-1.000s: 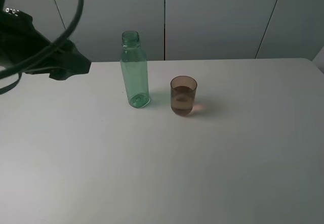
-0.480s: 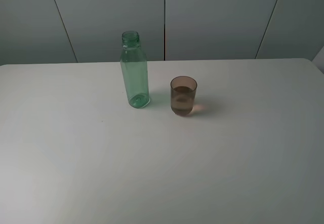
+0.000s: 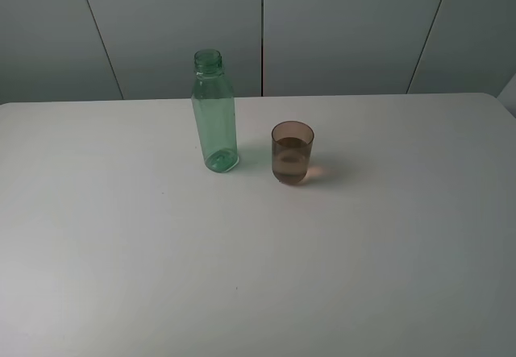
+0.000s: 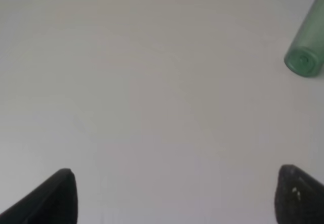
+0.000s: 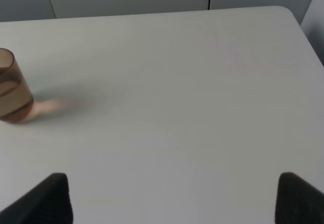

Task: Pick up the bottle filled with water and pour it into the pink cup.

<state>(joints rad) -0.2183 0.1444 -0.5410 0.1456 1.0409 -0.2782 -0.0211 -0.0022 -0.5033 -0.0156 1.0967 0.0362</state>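
Both hands [image 4: 174,196] [image 5: 172,198] wide apart, empty.

The high camera stands off the arms, looking down and across the white bench [image 3: 121,276] toward the grey wall panels. The left wrist camera hangs over the bench looking steeply down, catching only the bottle [image 4: 309,47] base, which the high view shows whole [image 3: 214,115]. The right wrist camera looks across at a shallower angle, sharing the pink cup [image 5: 11,90] [image 3: 292,153].
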